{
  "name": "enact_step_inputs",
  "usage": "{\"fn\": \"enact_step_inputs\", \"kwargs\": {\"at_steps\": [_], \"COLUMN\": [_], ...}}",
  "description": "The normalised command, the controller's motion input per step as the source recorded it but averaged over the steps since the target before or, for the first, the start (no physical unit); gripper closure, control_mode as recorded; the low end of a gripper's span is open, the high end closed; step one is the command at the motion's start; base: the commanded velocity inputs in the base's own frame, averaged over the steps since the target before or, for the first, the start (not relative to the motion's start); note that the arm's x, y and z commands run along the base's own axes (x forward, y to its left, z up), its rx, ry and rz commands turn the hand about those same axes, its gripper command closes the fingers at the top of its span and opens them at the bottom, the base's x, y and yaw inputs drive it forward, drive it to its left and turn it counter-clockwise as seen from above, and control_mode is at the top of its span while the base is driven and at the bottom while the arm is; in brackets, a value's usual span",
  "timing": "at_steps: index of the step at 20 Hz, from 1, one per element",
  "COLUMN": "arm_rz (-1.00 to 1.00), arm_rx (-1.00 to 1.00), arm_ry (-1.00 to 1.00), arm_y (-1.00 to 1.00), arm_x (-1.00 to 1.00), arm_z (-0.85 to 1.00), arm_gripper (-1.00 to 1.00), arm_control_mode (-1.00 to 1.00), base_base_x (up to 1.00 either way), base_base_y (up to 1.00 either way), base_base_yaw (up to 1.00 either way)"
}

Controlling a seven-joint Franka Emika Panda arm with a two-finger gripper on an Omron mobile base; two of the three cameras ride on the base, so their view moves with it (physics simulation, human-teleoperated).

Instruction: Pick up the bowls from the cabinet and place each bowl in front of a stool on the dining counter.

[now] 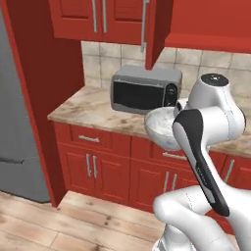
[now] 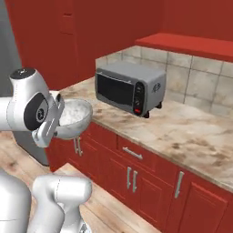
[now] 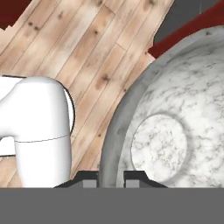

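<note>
A white robot arm carries the grey-white marbled bowl (image 3: 175,127) through a red kitchen, its gripper (image 3: 111,178) pinching the bowl's rim, one dark fingertip inside the wall and the other outside. The bowl hangs in mid-air, held clear of the wall counter (image 2: 182,132) and out in front of its edge, roughly level with the countertop. The toaster oven (image 1: 143,89) sits on that counter just behind the bowl, well clear of it. Beneath the bowl lie the red drawer units (image 2: 136,168) and the wood plank floor (image 3: 87,57). Red wall cabinets (image 1: 105,19) hang above the toaster oven.

This looks like the carry stage: one bowl is out of the cabinet and on its way to the island. A rim pinch on a deep, heavy-looking bowl gives little margin, so the carry likely calls for slow, smooth swings, the bowl kept level, and a path held away from the counter edge and the arm's own links until it can be set down gently before a stool.
</note>
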Motion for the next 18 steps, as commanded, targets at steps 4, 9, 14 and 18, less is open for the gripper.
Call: {"fn": "enact_step_inputs", "kwargs": {"at_steps": [4, 9, 14, 18], "arm_rz": [0.0, 0.0, 0.0, 0.0], "arm_rx": [0.0, 0.0, 0.0, 0.0], "arm_ry": [0.0, 0.0, 0.0, 0.0], "arm_y": [0.0, 0.0, 0.0, 0.0], "arm_x": [0.0, 0.0, 0.0, 0.0], "arm_z": [0.0, 0.0, 0.0, 0.0], "arm_gripper": [1.0, 1.0, 1.0, 1.0], "arm_control_mode": [1.0, 1.0, 1.0, 1.0], "base_base_x": [-0.02, 0.0, -0.04, 0.06], "base_base_y": [0.14, 0.06, -0.04, -0.05], "base_base_yaw": [0.84, 0.98, 0.88, 0.69]}}
